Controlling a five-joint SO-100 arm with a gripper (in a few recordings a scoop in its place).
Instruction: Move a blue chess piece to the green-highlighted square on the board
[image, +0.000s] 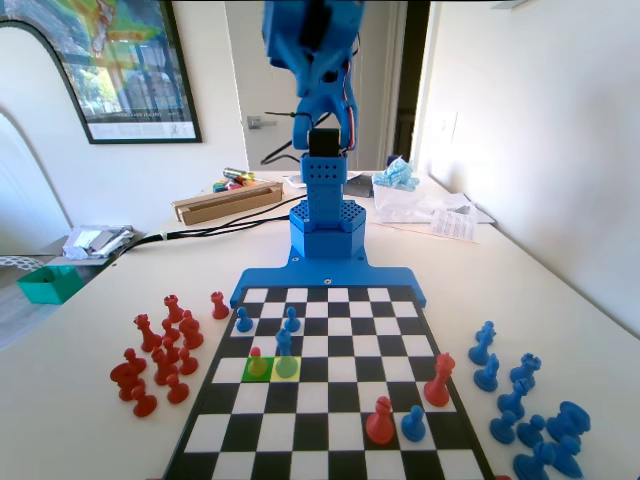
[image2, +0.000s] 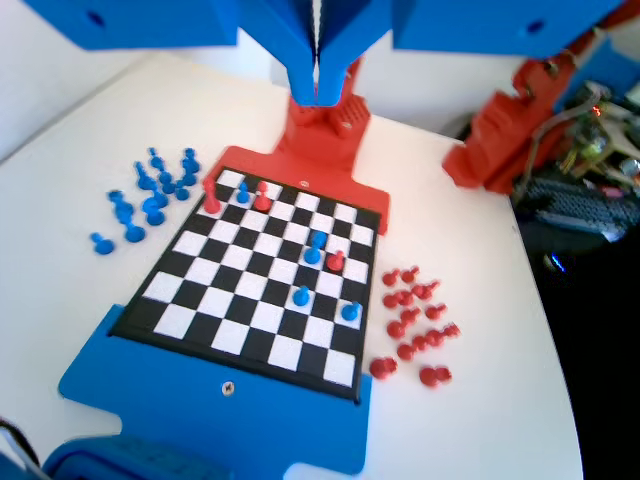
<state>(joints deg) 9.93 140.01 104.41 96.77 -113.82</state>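
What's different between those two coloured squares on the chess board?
The green-highlighted square carries a red pawn; the yellow square carries a blue chess piece. In the fixed view, the green one lies left of the yellow one. Both are equal-sized, adjacent squares in one row.

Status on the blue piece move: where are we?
Not done yet: the small glossy blue plastic piece stands on the yellow-tinted square of the black-and-white chequered board. In hand: nothing; the blue two-finger gripper hangs high above, jaws together, empty. Left: moving the blue piece to the green square.
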